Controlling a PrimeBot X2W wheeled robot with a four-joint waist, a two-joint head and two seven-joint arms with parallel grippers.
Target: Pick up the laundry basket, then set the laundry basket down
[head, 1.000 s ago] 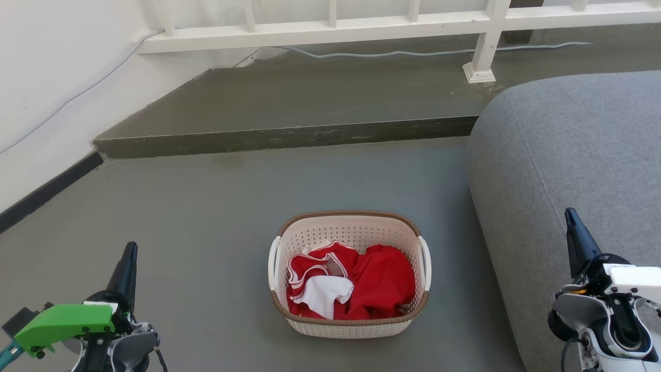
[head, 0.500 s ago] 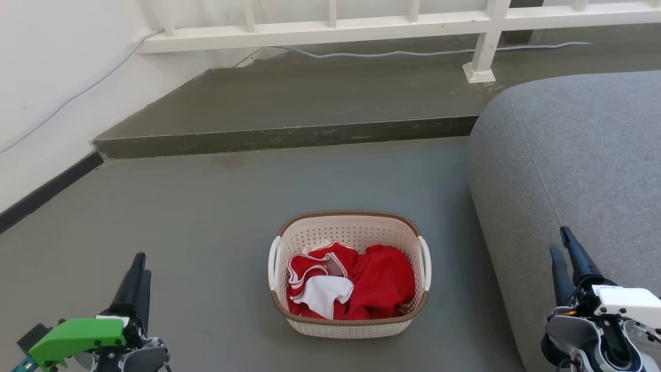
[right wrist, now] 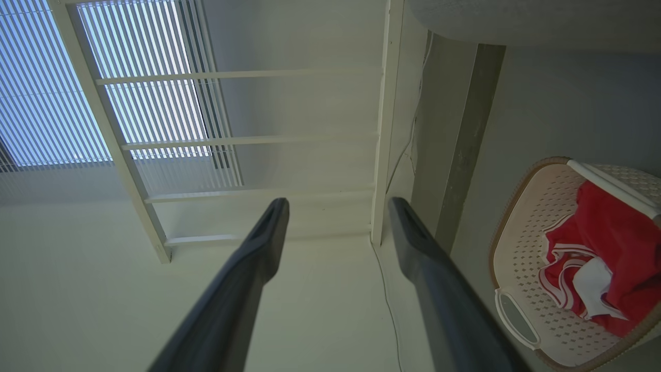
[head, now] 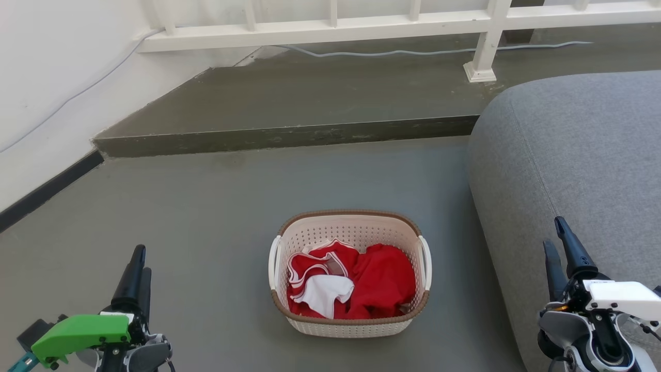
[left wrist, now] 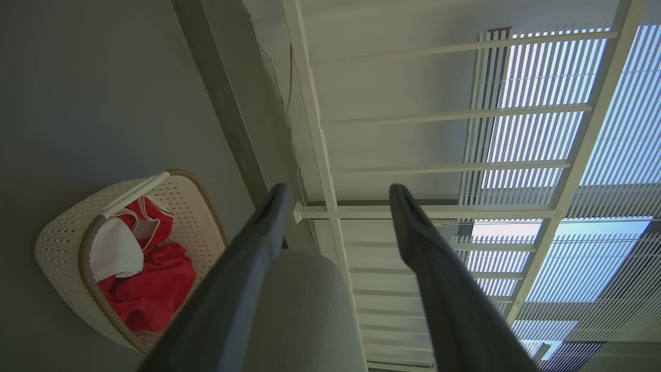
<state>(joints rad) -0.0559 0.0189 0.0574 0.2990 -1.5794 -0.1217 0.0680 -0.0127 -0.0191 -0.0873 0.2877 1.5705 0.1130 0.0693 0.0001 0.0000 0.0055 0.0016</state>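
1. The basket (head: 351, 231) stands upright on the grey floor (head: 206, 206), just below the middle of the head view. Its long sides run from 9 to 3 o'clock.
2. Red clothes (head: 384, 279) lie bunched inside it, below the brown rim. A white piece (head: 324, 293) lies on them toward 8 o'clock.
3. The left handle (head: 272, 263) sits on the short side at 9 o'clock and the right handle (head: 425, 262) on the one at 3 o'clock. Both loops are free of the grippers.
4. The left gripper (head: 142, 259) is at 8 o'clock from the basket, well apart from it, with its fingers pointing toward 12.
5. In the left wrist view that gripper (left wrist: 339, 187) has its jaws spread with nothing between them. The basket (left wrist: 62, 243) lies at 8 o'clock in that view.
6. The right gripper (head: 553, 231) is at 3 o'clock from the basket, well apart from it. It is seen against the grey sofa (head: 568, 155).
7. In the right wrist view that gripper (right wrist: 338, 200) also has its jaws spread and empty. The basket (right wrist: 521, 258) lies at 4 o'clock there.
8. The sofa takes up the 3 o'clock side of the head view, near the right handle but not touching it.
9. At 12 o'clock from the basket a raised step (head: 289, 137) crosses the floor. Beyond it are a white railing (head: 330, 26) and a pale cable (head: 403, 52).
10. A white wall (head: 51, 77) stands at 10 o'clock.
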